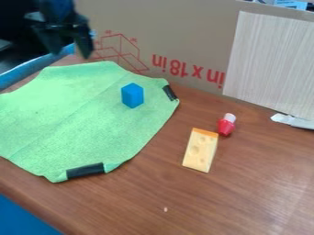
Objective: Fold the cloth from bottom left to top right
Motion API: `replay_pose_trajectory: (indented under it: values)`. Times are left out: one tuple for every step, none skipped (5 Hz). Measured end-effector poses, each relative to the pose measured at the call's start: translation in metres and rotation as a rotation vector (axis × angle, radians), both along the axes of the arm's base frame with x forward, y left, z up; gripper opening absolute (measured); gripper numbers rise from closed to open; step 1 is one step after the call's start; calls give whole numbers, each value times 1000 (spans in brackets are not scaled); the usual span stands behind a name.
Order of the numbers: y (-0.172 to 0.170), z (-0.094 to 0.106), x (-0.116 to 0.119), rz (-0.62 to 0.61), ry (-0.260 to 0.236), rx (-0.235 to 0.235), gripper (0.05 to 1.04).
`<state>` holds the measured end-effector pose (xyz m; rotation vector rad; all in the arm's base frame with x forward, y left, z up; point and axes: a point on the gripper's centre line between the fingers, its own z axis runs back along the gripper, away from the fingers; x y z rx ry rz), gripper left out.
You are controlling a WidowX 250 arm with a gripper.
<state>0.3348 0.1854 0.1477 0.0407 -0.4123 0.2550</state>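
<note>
Cloth [67, 119] lies spread on the brown wooden table [245, 197], printed cardboard [184, 27] standing behind it. Near the cloth's far edge hangs the gripper [70, 52], fingers apart.

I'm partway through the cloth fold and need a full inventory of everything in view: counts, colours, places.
cloth: one, green, spread on the table's left side
patches: two, black, at the cloth's bottom and right edges
block: one, blue, on the cloth's upper right part
toy cheese: one, yellow with orange edge, right of the cloth
small object: one, red with white end, just above the cheese
flat item: one, white, right edge
speck: one, pale, table front
table: one, brown
cardboard: one, brown with red print, behind
panel: one, pale wood-grain, against the cardboard
rail: one, blue, upper left
hand: one, black, upper left, fingers apart
</note>
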Motion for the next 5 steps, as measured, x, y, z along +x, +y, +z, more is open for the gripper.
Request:
replay_pose_trajectory:
  values:
    - [25, -10, -25, 105, -4, -3, 1000]
    - [37, -24, -44, 189, -6, -8, 1000]
    - [63, -42, -73, 311, -24, -2, 1000]
    - [80, -60, -95, 420, -89, 8, 1000]
    - [89, -68, -106, 470, -150, 39, 1000]
